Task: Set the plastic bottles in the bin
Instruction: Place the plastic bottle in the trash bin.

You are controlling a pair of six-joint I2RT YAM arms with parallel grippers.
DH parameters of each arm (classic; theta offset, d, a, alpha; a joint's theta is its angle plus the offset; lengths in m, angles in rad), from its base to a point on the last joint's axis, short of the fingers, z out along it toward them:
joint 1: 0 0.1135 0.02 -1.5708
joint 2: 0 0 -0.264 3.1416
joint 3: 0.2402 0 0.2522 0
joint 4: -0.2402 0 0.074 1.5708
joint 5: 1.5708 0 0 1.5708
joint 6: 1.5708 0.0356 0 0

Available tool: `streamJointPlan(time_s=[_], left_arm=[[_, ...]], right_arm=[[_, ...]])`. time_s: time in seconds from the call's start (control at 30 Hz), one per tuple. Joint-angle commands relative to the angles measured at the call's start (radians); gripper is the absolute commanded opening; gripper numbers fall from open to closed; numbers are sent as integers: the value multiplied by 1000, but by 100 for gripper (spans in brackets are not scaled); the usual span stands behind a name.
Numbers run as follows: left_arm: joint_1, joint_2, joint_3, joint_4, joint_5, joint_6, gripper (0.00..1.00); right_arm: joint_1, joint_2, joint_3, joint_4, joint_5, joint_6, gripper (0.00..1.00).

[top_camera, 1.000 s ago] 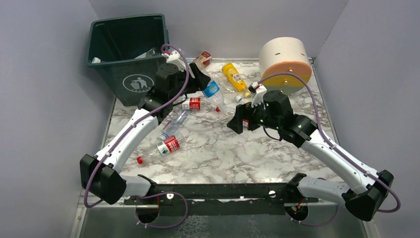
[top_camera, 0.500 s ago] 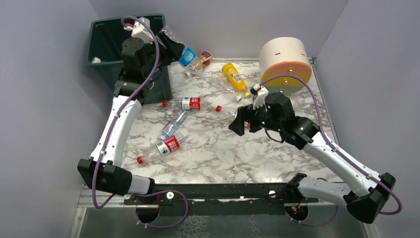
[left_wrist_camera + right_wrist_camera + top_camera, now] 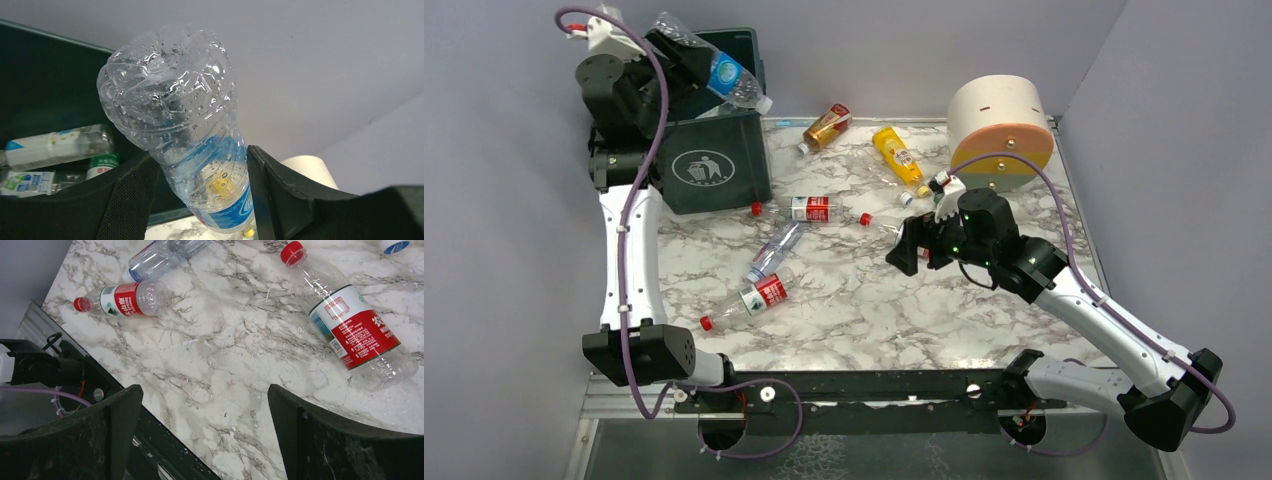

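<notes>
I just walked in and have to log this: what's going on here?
The left gripper is shut on a clear blue-labelled bottle, held above the green bin, which already contains a few bottles. The right gripper hovers open and empty over the marble table, near a red-labelled bottle. Several more bottles lie on the table.

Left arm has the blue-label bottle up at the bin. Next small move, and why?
Probably nudge the left gripper a little to the robot's left, over the opening, then open it. The blue-label bottle is clamped between the fingers above the bin, but in the top view its cap end seems to overhang the right rim, so a release here might miss.
</notes>
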Motion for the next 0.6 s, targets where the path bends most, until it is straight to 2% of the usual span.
streamJointPlan(time_s=[0.0, 0.23, 0.57], left_arm=[[110, -4, 9, 64, 104, -62, 67], [251, 13, -53, 146, 154, -124, 67], [264, 112, -83, 216, 167, -155, 69]], right_arm=[[0, -17, -8, 3, 1, 11, 98], [0, -8, -6, 7, -8, 15, 99], [0, 14, 2, 14, -5, 23, 99]])
